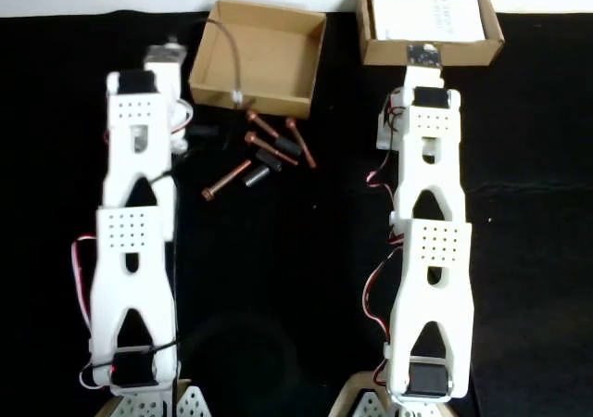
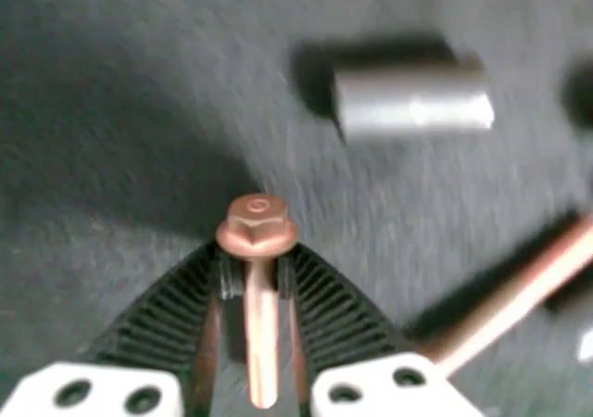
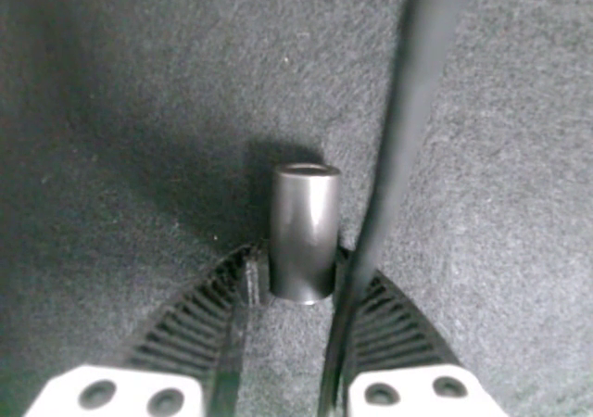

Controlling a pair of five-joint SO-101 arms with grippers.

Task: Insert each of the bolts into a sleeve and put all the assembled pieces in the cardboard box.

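Currently the left end effector [image 2: 257, 261] clamps a bolt [image 2: 257, 227] by its shank, head outward; the right end effector [image 3: 298, 267] grips a sleeve [image 3: 304, 222], bore facing out. Mating them well likely means lining shank and bore on one axis, then pushing gently.

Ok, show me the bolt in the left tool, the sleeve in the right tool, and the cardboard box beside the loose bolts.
bolt [image 2: 260, 301]: left wrist view, on its shank.
sleeve [image 3: 304, 233]: right wrist view, on its side wall.
cardboard box [image 1: 273, 56]: high view, on its bare floor.
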